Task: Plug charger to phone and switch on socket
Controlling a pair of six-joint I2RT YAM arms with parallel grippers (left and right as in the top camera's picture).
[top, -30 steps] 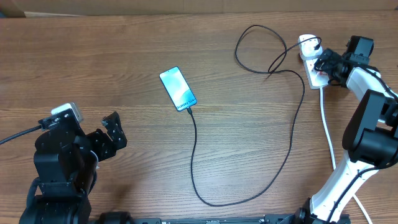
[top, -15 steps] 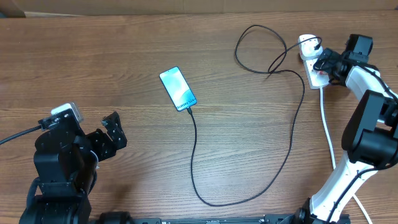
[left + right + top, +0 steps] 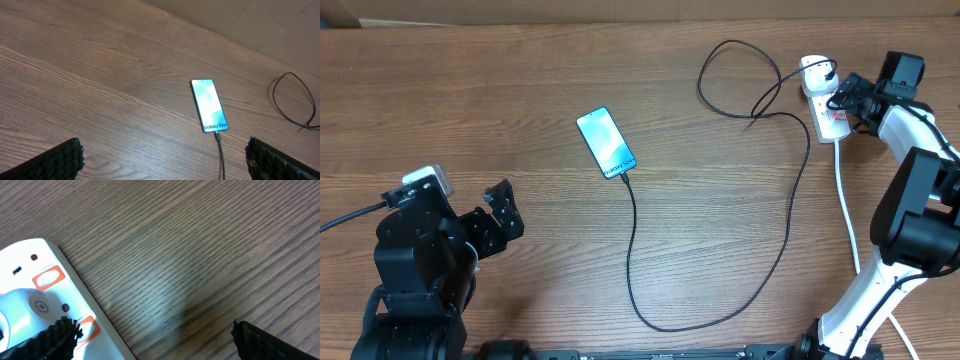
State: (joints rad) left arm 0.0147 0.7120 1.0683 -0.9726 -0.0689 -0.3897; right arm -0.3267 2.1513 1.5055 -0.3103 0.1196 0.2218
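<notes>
Since a second before, the right gripper (image 3: 842, 97) had drawn slightly toward the upper right, staying at the socket (image 3: 823, 112), a glossy white rounded block in the upper right of the overhead frame; its jaws were spread, one ribbed black finger (image 3: 52, 341) just at an orange-red switch (image 3: 91, 326), so switching seemed in hand. The charger (image 3: 632, 250), a thin black cable looping over the grained wooden table (image 3: 470, 100), appeared already seated in the lower edge of the phone (image 3: 605, 142), a flat teal-screened slab near centre. The left gripper (image 3: 505, 215) sat at lower left, jaws spread and empty.
</notes>
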